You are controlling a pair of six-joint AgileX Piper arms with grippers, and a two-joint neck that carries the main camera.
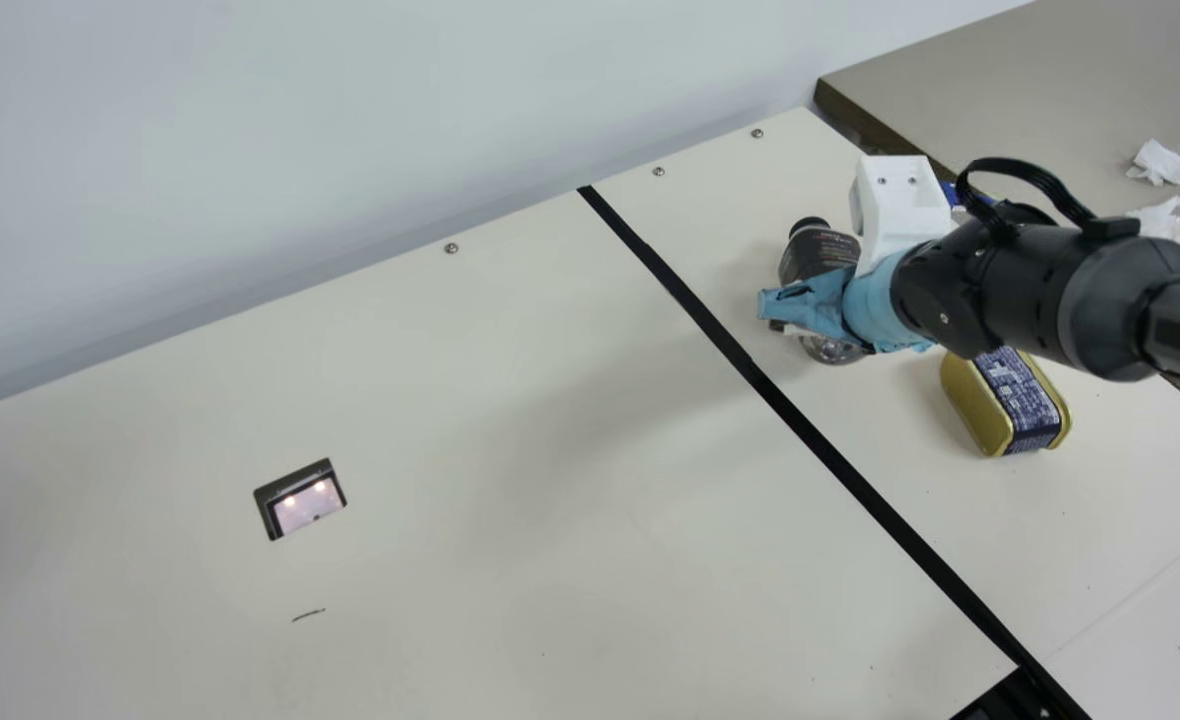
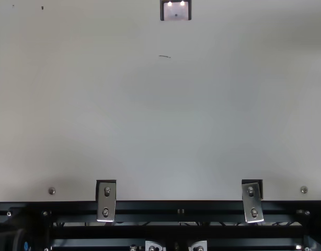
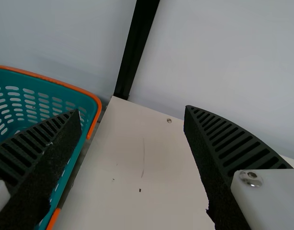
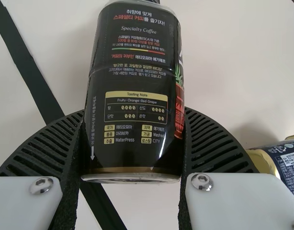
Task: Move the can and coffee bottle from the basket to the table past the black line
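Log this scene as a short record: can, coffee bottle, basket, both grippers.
Can: gold and navy, on the table, right of the black line in the main view
Coffee bottle: gripped, also right of the line
Right gripper: closed on the bottle
Left gripper: open, empty
Basket: teal, orange-rimmed, beside the table's edge

The main view slants down across the table (image 1: pixel 510 440); the top view, steeper, shares its rectangular cutout (image 1: pixel 300 500). The left wrist view looks past the basket (image 3: pixel 51 79) at left; the right, close on the coffee bottle (image 4: pixel 135 86), shares the black line (image 4: pixel 27 67) with the main.
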